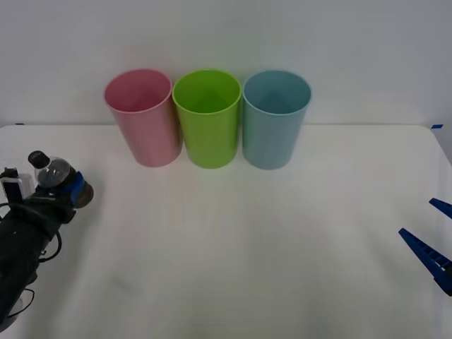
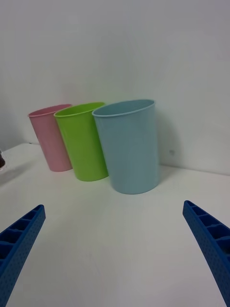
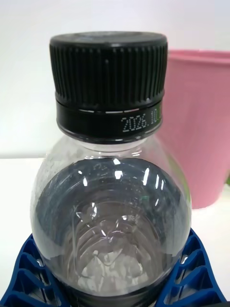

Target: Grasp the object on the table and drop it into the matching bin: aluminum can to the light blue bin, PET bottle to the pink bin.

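Left gripper has the bottle clamped between its blue fingers, at the table's left edge, toward the back. The bottle is off the white top, tipped, black cap pointing toward the back-left. From the left wrist, the bottle is close in, ribbed fingers pressed on either side of its lower body, dark label low on the clear wall, cap uppermost, print on the cap's ring. Just past its shoulder stands the pink bin.

Along the back edge, three bins in a tight row, upright, mouths open: pink bin nearest the bottle, green bin in the middle, blue bin on the far side. The bottle is well apart from the pink one, on its outer side.

Right gripper sits at the right edge, fingers spread wide, nothing between them. Its wrist camera looks across bare table at the blue bin, green, then pink, with both blue fingers parted at the corners.
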Robot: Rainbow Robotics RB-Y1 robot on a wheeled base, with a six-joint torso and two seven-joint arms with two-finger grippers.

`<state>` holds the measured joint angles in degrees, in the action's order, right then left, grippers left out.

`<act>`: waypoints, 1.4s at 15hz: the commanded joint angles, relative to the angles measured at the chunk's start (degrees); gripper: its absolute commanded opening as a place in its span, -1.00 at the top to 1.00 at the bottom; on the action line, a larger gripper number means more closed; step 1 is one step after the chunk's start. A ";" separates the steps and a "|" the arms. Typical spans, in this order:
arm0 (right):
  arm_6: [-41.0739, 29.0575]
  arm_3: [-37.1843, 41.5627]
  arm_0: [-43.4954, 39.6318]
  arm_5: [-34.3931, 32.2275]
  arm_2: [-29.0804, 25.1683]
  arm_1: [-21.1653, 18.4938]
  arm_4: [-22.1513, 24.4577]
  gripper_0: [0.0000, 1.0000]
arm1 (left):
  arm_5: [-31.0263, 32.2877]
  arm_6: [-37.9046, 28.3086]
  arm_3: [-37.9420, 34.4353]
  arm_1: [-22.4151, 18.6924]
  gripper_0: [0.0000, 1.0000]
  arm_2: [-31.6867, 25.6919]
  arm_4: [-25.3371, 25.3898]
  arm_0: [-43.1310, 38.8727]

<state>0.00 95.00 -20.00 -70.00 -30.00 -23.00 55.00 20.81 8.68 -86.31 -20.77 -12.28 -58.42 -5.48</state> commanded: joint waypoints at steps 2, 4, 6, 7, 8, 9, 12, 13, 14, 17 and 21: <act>0.00 0.00 0.00 0.00 0.00 0.00 0.00 -1.00 | -0.16 -1.65 -8.35 -2.52 1.00 0.94 4.37 -4.89; 0.00 0.00 0.00 0.00 0.00 0.00 0.00 -1.00 | -0.69 -2.88 -10.73 -6.30 1.00 2.52 8.06 -5.33; 0.00 0.00 0.00 0.00 0.00 0.00 0.00 -1.00 | -1.48 -3.76 -12.13 -10.43 1.00 4.19 11.75 -5.16; 0.00 0.00 0.00 0.00 0.00 0.00 0.00 -1.00 | -1.83 -4.28 -12.75 -12.54 1.00 4.98 13.42 -4.89; 0.00 0.00 0.00 0.00 0.00 0.00 0.00 -1.00 | -2.09 -4.63 -13.27 -14.04 1.00 5.51 14.56 -4.54; 0.00 0.00 0.00 0.00 0.00 0.00 0.00 -1.00 | -2.36 -5.16 -13.63 -15.79 1.00 6.22 16.06 -3.84; 0.00 0.00 0.00 0.00 0.00 0.00 0.00 -1.00 | -2.89 -6.48 -14.06 -19.22 1.00 6.65 17.99 -1.55; 0.00 0.00 0.00 0.00 0.00 0.00 0.00 -1.00 | -3.06 -6.83 -14.06 -20.01 1.00 6.65 18.43 -0.76; 0.00 0.00 0.00 0.00 0.00 0.00 0.00 -1.00 | -3.24 -7.18 -14.06 -20.72 1.00 6.65 18.96 0.03; 0.00 0.00 0.00 0.00 0.00 0.00 0.00 -1.00 | -3.24 -8.24 -14.06 -23.70 1.00 6.65 21.33 1.79; 0.00 0.00 0.00 0.00 0.00 0.00 0.00 -1.00 | -3.94 -10.70 -14.06 -28.27 1.00 6.65 23.44 4.69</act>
<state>0.00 95.00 -20.00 -70.00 -30.00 -23.00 55.00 17.15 -1.42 -100.38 -48.19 -5.62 -35.26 -1.50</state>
